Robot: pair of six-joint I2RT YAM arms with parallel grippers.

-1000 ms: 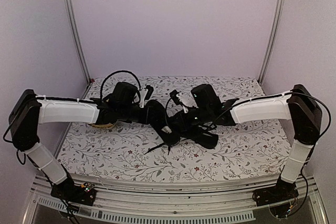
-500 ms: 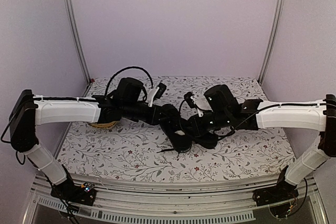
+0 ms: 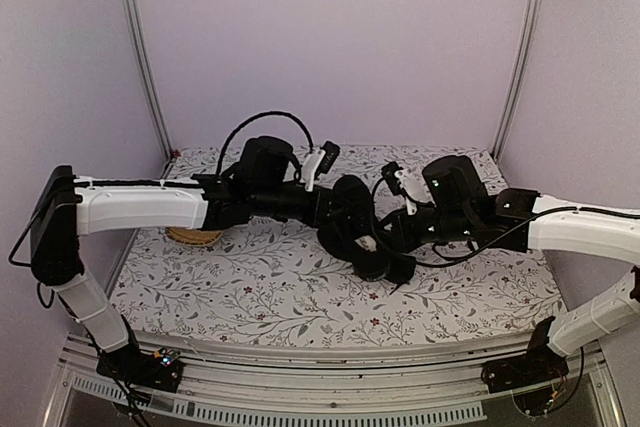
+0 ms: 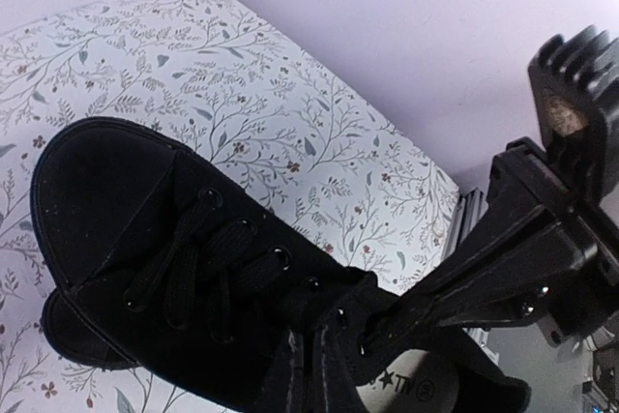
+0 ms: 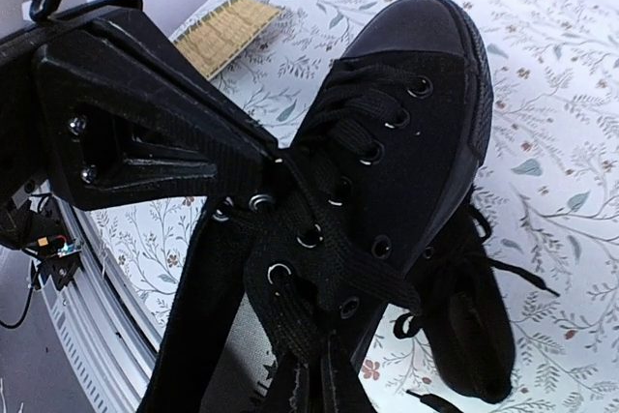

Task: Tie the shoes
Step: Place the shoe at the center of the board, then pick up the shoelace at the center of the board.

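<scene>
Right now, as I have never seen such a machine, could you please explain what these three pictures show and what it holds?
This is a robot with two arms bolted at the near edge of a table. One picture looks down from above and behind them. The other two come from small cameras on the wrists, so each shows the other arm's gripper. On the flowered tablecloth lie one of a pair of black canvas shoes and, at the left, a yellow woven mat. The left gripper and the right gripper are both pinched shut on the laced top of the upper shoe, which is held up in the air above the other shoe. Whether they pinch lace or cloth, I cannot tell.
</scene>
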